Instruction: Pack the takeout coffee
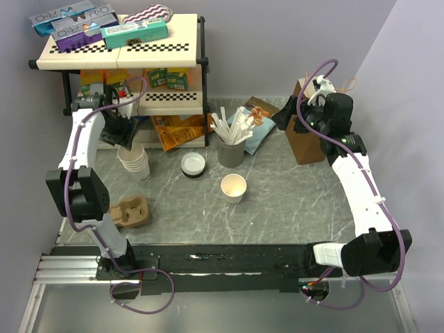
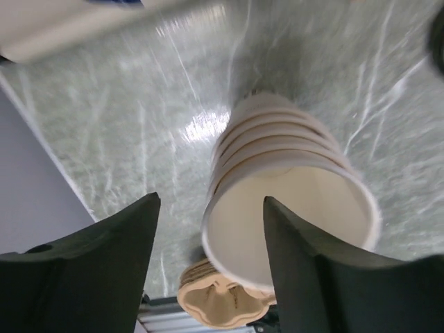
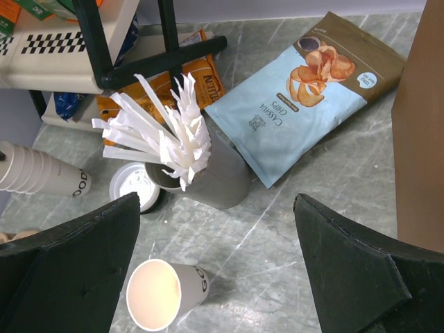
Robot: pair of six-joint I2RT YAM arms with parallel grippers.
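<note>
Left tool (image 2: pixel 208 201) and right tool (image 3: pixel 216 201) both gape empty; the takeout coffee cup (image 1: pixel 234 187) stands lidless on the table (image 1: pixel 291 201), just in front of the straw holder (image 1: pixel 231 149), loose lids (image 1: pixel 193 164) beside it, so the left, poised over the cup stack (image 2: pixel 277 159), should probably rise straight before fetching one.

Soft, even overhead light, faint shadows. The left wrist view is blurred: a white glare patch sits on the worktop (image 2: pixel 201 128), and the left claw (image 2: pixel 209 208) looks out of focus. Other views are sharp.
</note>
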